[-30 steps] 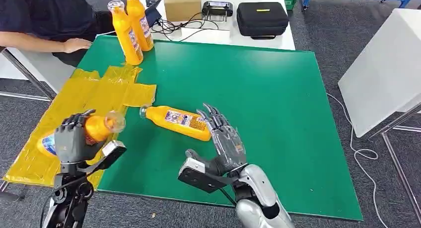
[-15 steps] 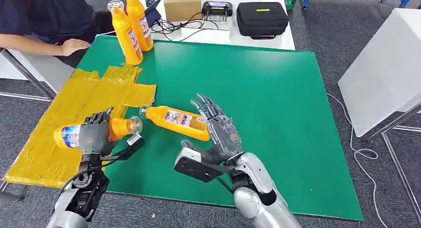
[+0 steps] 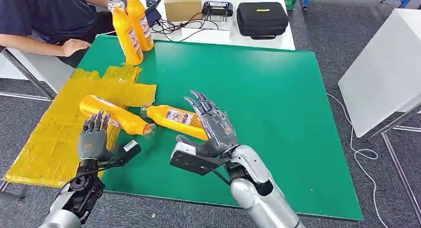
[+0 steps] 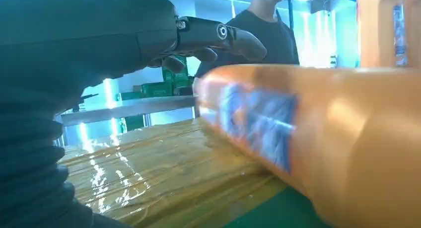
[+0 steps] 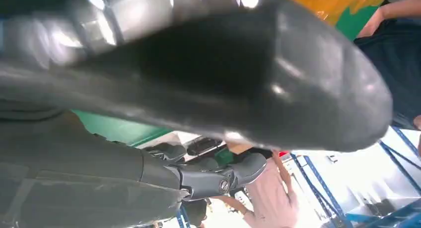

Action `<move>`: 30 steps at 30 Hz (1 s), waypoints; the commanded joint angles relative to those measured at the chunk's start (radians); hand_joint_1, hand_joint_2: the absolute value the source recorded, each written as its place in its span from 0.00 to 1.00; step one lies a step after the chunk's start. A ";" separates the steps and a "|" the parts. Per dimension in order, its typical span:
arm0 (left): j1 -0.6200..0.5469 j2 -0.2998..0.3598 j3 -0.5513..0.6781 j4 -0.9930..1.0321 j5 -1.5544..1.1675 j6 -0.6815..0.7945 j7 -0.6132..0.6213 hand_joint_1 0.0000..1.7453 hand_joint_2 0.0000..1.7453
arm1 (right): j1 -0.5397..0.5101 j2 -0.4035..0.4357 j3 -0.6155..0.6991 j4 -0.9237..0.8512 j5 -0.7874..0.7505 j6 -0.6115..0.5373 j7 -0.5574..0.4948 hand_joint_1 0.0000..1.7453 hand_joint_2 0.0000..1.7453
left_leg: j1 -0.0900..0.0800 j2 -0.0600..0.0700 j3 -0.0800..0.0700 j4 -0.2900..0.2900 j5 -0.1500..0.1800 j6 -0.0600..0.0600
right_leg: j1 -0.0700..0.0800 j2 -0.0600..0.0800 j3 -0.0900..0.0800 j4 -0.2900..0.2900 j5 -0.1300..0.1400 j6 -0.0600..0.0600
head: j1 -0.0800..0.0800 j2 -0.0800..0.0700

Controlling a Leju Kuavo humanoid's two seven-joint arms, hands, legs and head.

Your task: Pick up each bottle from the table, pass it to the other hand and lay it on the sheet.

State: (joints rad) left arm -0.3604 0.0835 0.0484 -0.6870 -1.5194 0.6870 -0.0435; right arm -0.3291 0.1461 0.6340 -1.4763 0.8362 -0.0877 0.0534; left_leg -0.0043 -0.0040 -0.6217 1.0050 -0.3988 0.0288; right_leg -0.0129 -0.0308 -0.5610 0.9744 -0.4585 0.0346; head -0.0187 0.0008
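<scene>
1. The left hand (image 3: 93, 141) has let go; its bottle (image 3: 113, 115) now lies on the yellow sheet (image 3: 49, 143).
2. Both hands are open, the right hand (image 3: 213, 126) beside the second bottle (image 3: 179, 121) on the mat.
3. Smooth, rigid plastic: likely slippery, best gripped mid-body.

Black case (image 3: 262, 18), cardboard box (image 3: 181, 4), cables (image 3: 171, 26) on white table (image 3: 223, 35).

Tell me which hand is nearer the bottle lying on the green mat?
Right. The right hand is open against that bottle. The left hand is open farther off, by the bottle on the sheet.
</scene>
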 commanded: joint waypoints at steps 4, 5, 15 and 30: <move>-0.029 -0.054 0.158 0.030 0.296 0.011 -0.237 0.00 0.00 | -0.107 0.005 -0.004 0.187 0.018 0.025 0.011 0.00 0.00 | 0.001 0.002 0.004 0.000 -0.001 -0.002 | 0.001 0.003 0.004 -0.001 -0.001 -0.001 | 0.000 0.000; -0.029 -0.054 0.158 0.030 0.296 0.011 -0.237 0.00 0.00 | -0.107 0.005 -0.004 0.187 0.018 0.025 0.011 0.00 0.00 | 0.001 0.001 0.004 0.000 -0.001 -0.002 | 0.001 0.003 0.005 -0.001 -0.001 -0.001 | 0.000 0.000; -0.033 -0.058 0.155 0.031 0.292 0.011 -0.231 0.00 0.00 | -0.117 0.008 -0.007 0.211 0.019 0.023 0.008 0.00 0.00 | 0.001 0.001 0.006 0.000 -0.002 -0.002 | 0.001 0.003 0.006 -0.001 -0.002 -0.002 | 0.000 0.000; 0.169 -0.093 -0.029 -0.730 1.415 -0.348 -0.439 0.00 0.00 | -0.330 0.091 -0.084 0.762 0.092 -0.071 0.078 0.00 1.00 | 0.002 0.002 0.001 0.002 -0.001 -0.002 | 0.002 0.004 0.001 0.000 0.001 -0.003 | 0.000 0.000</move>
State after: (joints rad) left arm -0.2686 -0.0019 0.1838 -0.9647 -0.4531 0.4854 -0.4783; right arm -0.4852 0.1850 0.6199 -1.1553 0.9121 -0.1027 0.0984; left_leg -0.0042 -0.0025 -0.6216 1.0052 -0.3987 0.0289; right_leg -0.0128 -0.0286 -0.5626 0.9744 -0.4565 0.0324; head -0.0191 0.0004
